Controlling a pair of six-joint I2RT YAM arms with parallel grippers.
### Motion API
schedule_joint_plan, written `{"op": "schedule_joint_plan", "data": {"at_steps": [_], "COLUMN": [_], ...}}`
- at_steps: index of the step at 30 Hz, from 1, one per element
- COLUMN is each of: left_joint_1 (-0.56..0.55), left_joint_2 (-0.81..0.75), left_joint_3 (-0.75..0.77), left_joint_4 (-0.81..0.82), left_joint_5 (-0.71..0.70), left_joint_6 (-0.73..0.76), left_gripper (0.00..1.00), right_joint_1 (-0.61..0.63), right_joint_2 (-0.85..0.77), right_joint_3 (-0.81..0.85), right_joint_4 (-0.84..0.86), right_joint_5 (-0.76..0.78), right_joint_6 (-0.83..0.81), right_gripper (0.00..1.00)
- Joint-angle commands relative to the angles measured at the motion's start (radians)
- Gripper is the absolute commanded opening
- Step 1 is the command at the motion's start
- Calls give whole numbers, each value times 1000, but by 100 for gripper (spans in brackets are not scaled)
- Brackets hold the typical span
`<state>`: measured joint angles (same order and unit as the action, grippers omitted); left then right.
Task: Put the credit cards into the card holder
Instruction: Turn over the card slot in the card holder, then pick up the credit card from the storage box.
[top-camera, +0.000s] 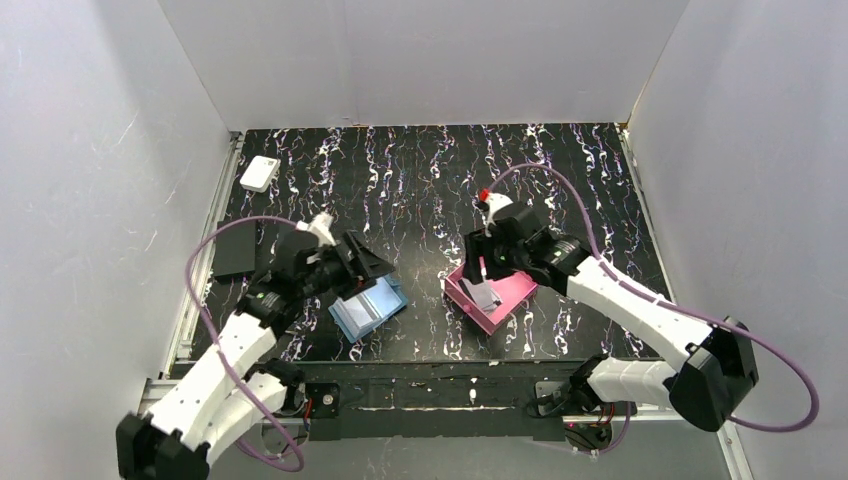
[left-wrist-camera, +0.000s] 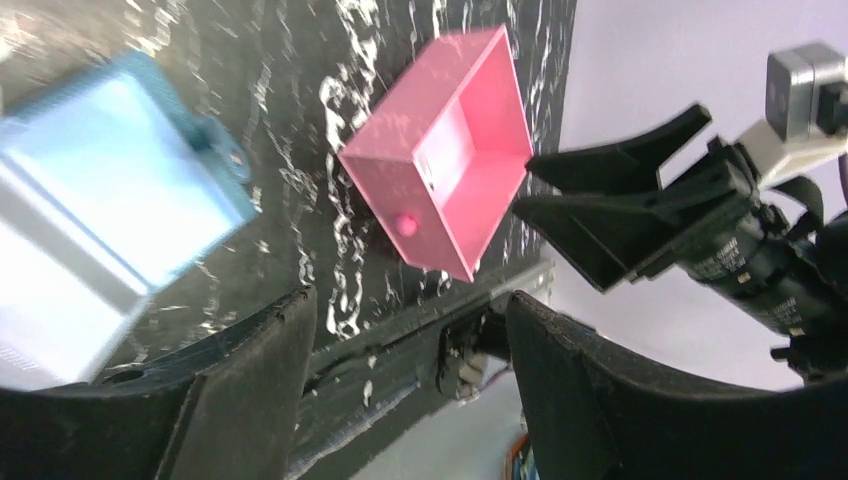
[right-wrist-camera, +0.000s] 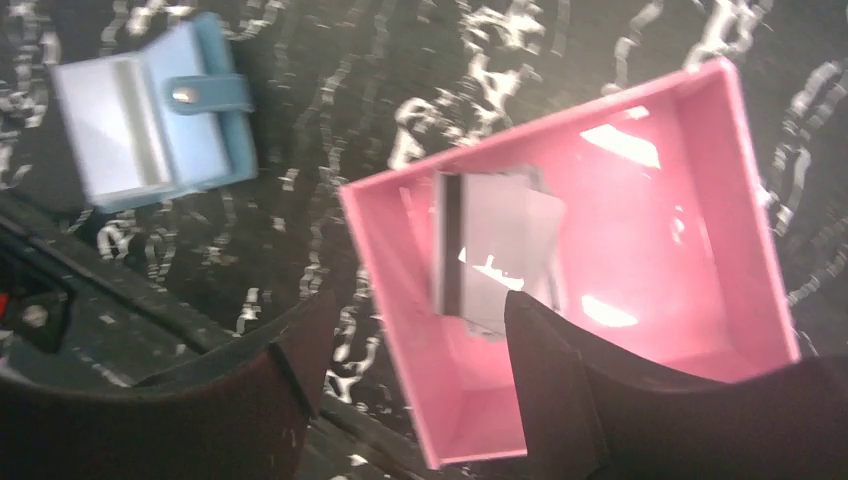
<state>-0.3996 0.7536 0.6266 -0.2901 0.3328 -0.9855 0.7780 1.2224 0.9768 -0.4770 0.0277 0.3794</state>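
The card holder (top-camera: 368, 308), a teal-blue wallet, lies open on the dark mat, its pale pockets facing up (left-wrist-camera: 110, 230) (right-wrist-camera: 150, 110). Grey-white credit cards (top-camera: 483, 295) with a dark stripe (right-wrist-camera: 490, 250) lie overlapped inside a pink tray (top-camera: 515, 290). My left gripper (top-camera: 365, 262) hovers at the wallet's far edge, open and empty (left-wrist-camera: 410, 310). My right gripper (top-camera: 487, 262) hangs over the tray's near-left side, open (right-wrist-camera: 420, 320). One of its fingers is outside the tray wall and the other is over the cards, holding nothing.
A small white box (top-camera: 259, 173) sits at the back left. A flat black slab (top-camera: 235, 248) lies by the left rail. White walls close in three sides. The pink tray (left-wrist-camera: 440, 160) (right-wrist-camera: 720, 150) stands between the two arms, right of the wallet.
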Motion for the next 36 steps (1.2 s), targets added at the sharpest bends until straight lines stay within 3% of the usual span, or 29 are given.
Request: {"op": "schedule_joint_plan", "data": {"at_steps": [1, 7, 12, 27, 36], "left_joint_1": [-151, -224, -242, -290, -292], "left_joint_2": [163, 439, 595, 966, 1012], "left_joint_3": [46, 304, 469, 762, 778], "left_joint_4": [162, -35, -143, -343, -381], "left_joint_5": [26, 51, 89, 145, 124], "left_joint_6": [-53, -47, -52, -65, -110], "left_gripper": [67, 63, 58, 47, 47], "right_joint_1": [-121, -269, -374, -398, -395], "right_joint_2": [-45, 37, 85, 206, 230], "right_joint_3": [-73, -97, -127, -150, -165], "right_joint_4": [24, 35, 126, 120, 131], "right_joint_5": [-14, -246, -511, -582, -589], "right_joint_6": [-76, -161, -211, -255, -255], "right_gripper": [73, 72, 60, 57, 53]}}
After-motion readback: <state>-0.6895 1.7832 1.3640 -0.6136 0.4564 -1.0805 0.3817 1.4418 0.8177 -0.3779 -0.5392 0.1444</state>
